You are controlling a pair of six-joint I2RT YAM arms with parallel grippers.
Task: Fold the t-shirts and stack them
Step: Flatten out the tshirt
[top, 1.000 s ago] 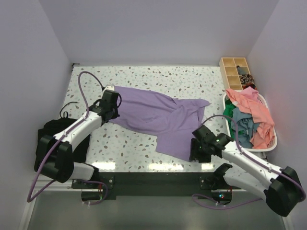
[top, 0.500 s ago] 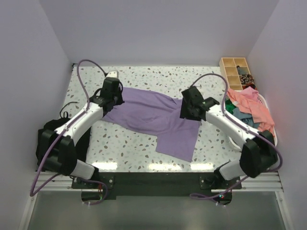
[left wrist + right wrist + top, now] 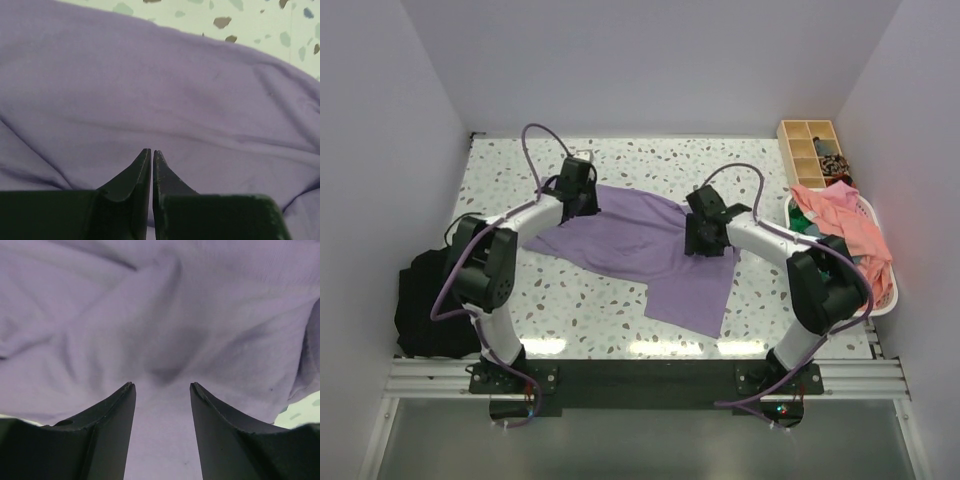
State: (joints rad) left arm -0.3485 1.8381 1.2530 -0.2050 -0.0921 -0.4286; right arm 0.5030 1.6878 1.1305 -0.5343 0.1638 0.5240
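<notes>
The lavender t-shirt [image 3: 630, 250] lies spread and wrinkled on the middle of the speckled table [image 3: 510, 170]. My left gripper [image 3: 586, 198] is over its far-left corner. In the left wrist view the gripper [image 3: 151, 151] is shut, just above the purple cloth [image 3: 165, 85], with no cloth seen between the tips. My right gripper [image 3: 706, 246] is over the shirt's right part. In the right wrist view it [image 3: 162, 385] is open, both fingers just above the cloth [image 3: 150, 310] with a rumpled fold ahead. Salmon-pink [image 3: 845, 215] and green and teal [image 3: 820, 265] shirts are piled in a basket.
The white basket [image 3: 880, 305] stands at the right edge of the table. A wooden compartment box [image 3: 810, 150] stands behind it at the far right. A black fabric bundle [image 3: 425, 300] lies off the table's left side. The side walls are close.
My right gripper swung from the near right up over the shirt's right part, whose sleeve tip is now hidden under the arm. My left gripper moved farther along the shirt's far-left edge.
</notes>
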